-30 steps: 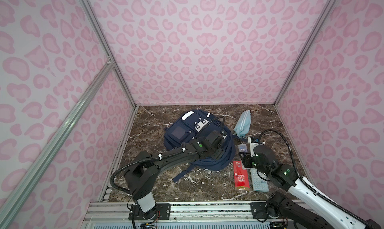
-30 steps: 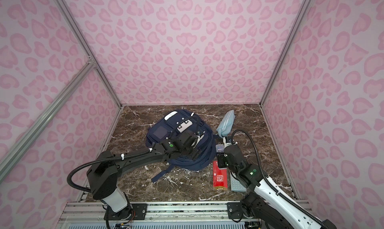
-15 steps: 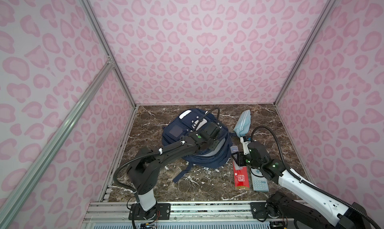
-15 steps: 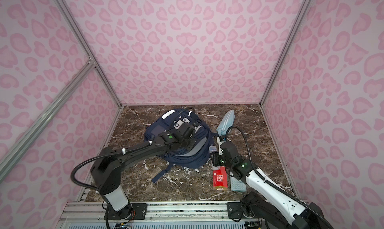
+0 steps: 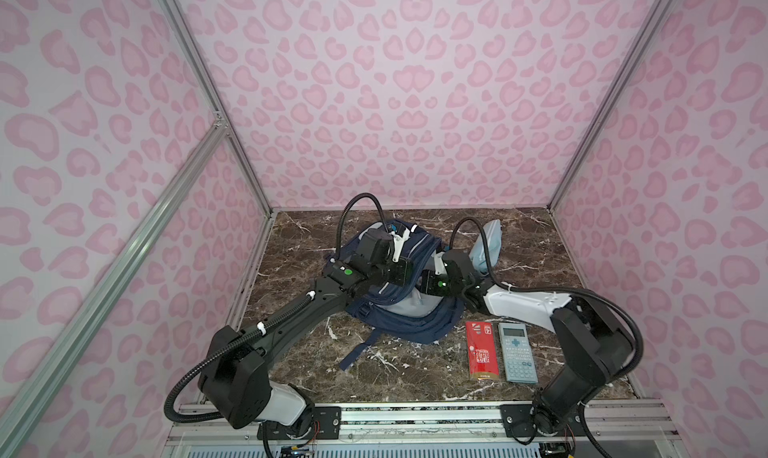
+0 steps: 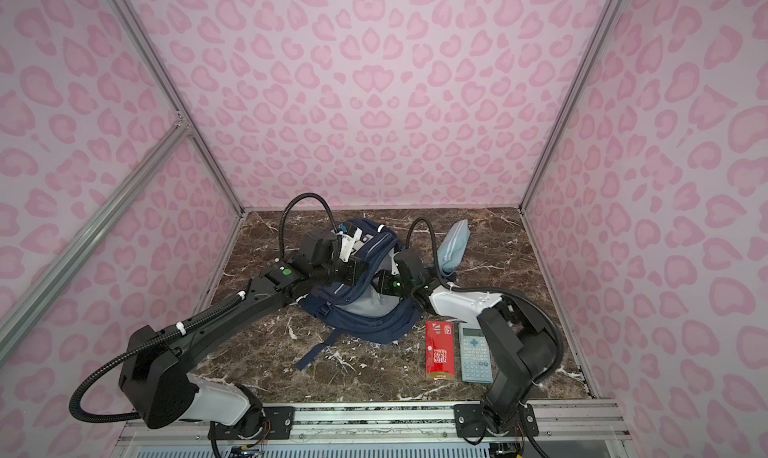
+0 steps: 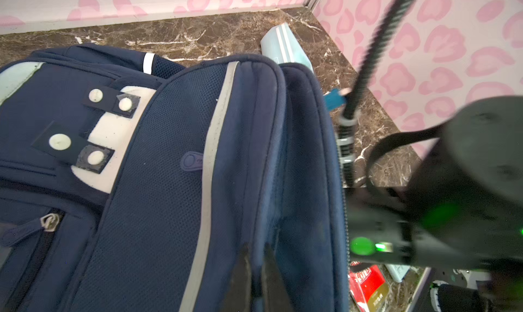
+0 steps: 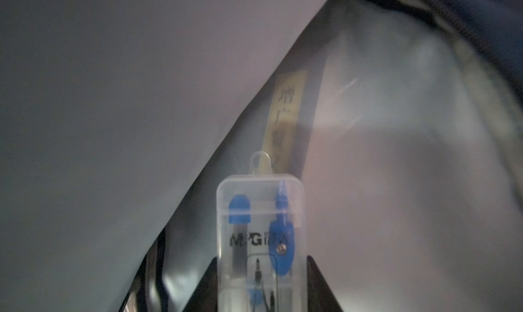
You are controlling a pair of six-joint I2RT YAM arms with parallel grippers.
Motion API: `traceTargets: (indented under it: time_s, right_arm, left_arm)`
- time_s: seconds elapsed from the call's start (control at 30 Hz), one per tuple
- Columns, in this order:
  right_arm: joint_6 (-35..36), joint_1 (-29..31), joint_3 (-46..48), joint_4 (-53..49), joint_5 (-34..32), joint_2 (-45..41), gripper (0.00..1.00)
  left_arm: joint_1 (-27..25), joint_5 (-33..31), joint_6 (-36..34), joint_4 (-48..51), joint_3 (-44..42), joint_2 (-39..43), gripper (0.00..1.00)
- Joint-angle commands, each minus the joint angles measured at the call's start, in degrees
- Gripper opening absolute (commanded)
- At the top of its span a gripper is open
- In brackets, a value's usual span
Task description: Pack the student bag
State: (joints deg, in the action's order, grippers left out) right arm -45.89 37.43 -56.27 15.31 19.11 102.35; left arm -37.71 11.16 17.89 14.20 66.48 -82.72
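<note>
1. Right hand (image 8: 261,258): base cut off by the wrist view's edge. In both top views it is hidden in the mouth of the navy-blue fabric backpack (image 5: 415,331).
2. Clear plastic box (image 8: 260,234) between its fingers: lower end out of frame, lettering blurred.
3. Yellow strip (image 8: 285,121) beyond the box: characters unreadable.
4. Left hand (image 7: 256,247): only the fingertips show.
5. Red flat packet (image 7: 365,282): partly covered by backpack and arm.
6. Light-blue pouch (image 5: 490,235): near end behind the right arm.
7. Pale-blue calculator (image 5: 516,354): key legends too small.
</note>
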Motion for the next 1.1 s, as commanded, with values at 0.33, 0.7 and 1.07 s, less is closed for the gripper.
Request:
traceTargets:
  time_s: [0.33, 0.7, 1.07]
  right_arm:
    - [-1.34, 3.76, 7.42, 1.41, -12.86, -8.75, 0.78]
    - [8.74, -8.74, 11.41, -15.58, -7.37, -19.49, 0.77]
    - [19.53, -30.75, -15.43, -37.38, -13.3, -1.65, 1.0]
  left_arm:
    - [-0.15, 0.63, 3.89, -10.16, -4.83, 1.88, 0.04]
    - [-0.16, -1.97, 7.71, -12.28, -7.19, 2.02, 0.03]
    - [-0.59, 1.67, 9.05, -13.8, -7.77, 1.17, 0.03]
